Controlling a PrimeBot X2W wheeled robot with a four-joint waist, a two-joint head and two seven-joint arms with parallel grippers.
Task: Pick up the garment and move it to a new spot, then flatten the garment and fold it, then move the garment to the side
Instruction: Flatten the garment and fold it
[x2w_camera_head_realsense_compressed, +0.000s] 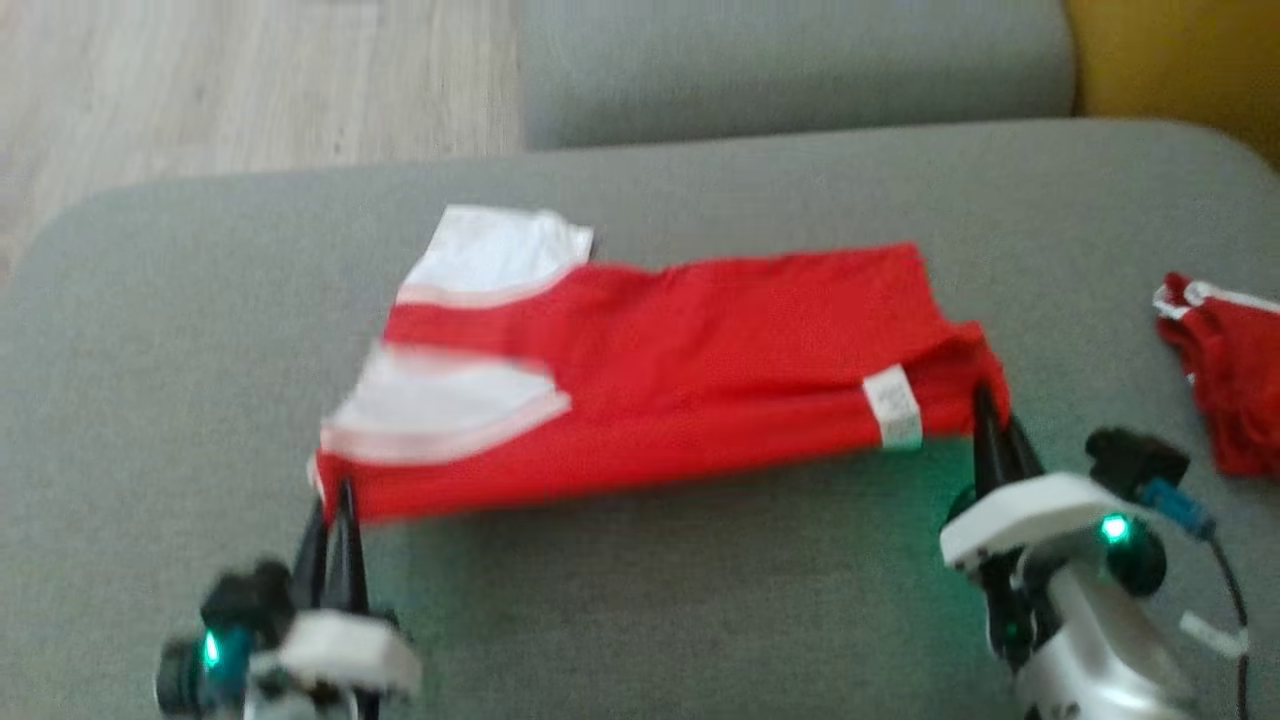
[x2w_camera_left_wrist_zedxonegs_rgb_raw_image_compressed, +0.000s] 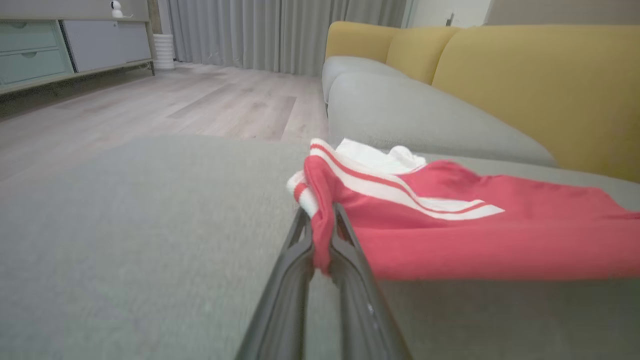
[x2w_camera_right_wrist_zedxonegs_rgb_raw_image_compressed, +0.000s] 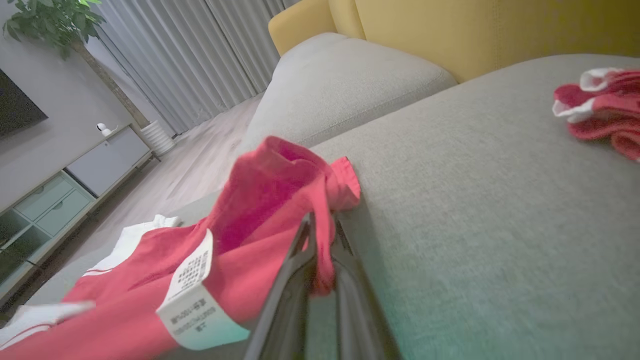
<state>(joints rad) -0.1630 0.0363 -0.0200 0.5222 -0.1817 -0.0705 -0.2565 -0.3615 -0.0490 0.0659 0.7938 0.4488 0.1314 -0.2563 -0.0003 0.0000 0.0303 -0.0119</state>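
Left gripper (x2w_camera_head_realsense_compressed: 338, 498) is clamped tight on the near left corner of the red garment (x2w_camera_head_realsense_compressed: 680, 380), cloth pinched between its two dark fingers! Right gripper (x2w_camera_head_realsense_compressed: 995, 418) is clenched too, biting the near right corner, just beside the white care label (x2w_camera_head_realsense_compressed: 893, 407). The garment is held up over the grey sofa cushion (x2w_camera_head_realsense_compressed: 700, 620), its near edge drawn straight between the two grippers, white panels and stripes at the left end. Well off to the right, a second red-and-white piece of clothing (x2w_camera_head_realsense_compressed: 1235, 390) sits crumpled on the same cushion
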